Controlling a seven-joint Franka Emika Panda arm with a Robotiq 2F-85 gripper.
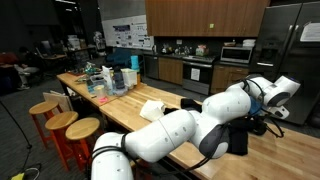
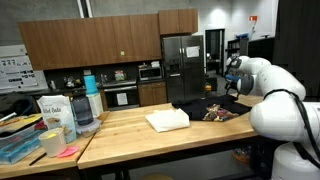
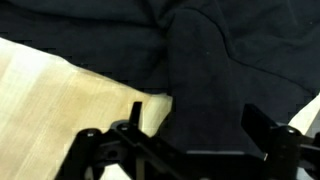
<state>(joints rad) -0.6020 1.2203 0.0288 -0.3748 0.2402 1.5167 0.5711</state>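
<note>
**Open gripper low over a dark cloth at the counter's end**

The dark cloth (image 3: 205,55) is almost black and lies rumpled in soft folds. In the wrist view one thicker fold runs down towards the camera. Its lower edge cuts diagonally across the pale wood of the counter (image 3: 55,105), and the rest spreads out past the top of that view. In both exterior views it lies flat on the counter close to the robot, with a folded white towel (image 2: 167,120) just beside it.

The arm (image 2: 278,90) rises from beside the counter, bends over at the elbow and turns its wrist down above the cloth. The gripper (image 3: 193,150) points at the cloth, its fingers (image 3: 128,138) well apart with nothing between them. The wrist view does not show whether they touch the fabric.

Bare wood stretches beyond the towel, on the side away from the cloth, and more lies along the near edge of the counter in an exterior view (image 2: 150,148). Bottles and boxes (image 1: 108,78) crowd the far end, well apart from the gripper. Stools (image 1: 62,122) stand along one side.
</note>
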